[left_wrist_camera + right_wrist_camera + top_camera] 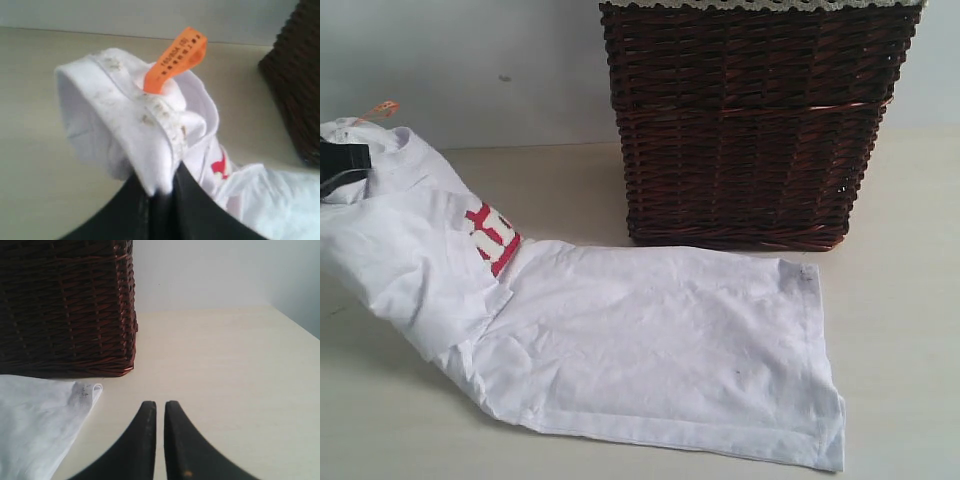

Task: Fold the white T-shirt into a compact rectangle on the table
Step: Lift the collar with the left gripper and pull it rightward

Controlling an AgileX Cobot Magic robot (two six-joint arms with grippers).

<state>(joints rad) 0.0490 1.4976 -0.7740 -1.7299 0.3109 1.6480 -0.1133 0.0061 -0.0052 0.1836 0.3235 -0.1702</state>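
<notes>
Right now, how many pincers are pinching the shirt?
1. The left pincer grips the white T-shirt by its collar, near the orange tag; the right pincer is shut on nothing, over the table beside the basket.

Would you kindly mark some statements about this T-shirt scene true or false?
1. The left end effector grips the white cotton T-shirt at its collar. True.
2. The right end effector holds the shirt's hem. False: it is shut and empty above the pale cream table.
3. A small orange neck tag sticks out by the gripped collar. True.
4. The shirt lies inside the dark brown wicker basket. False: it is outside, partly spread on the table.
</notes>
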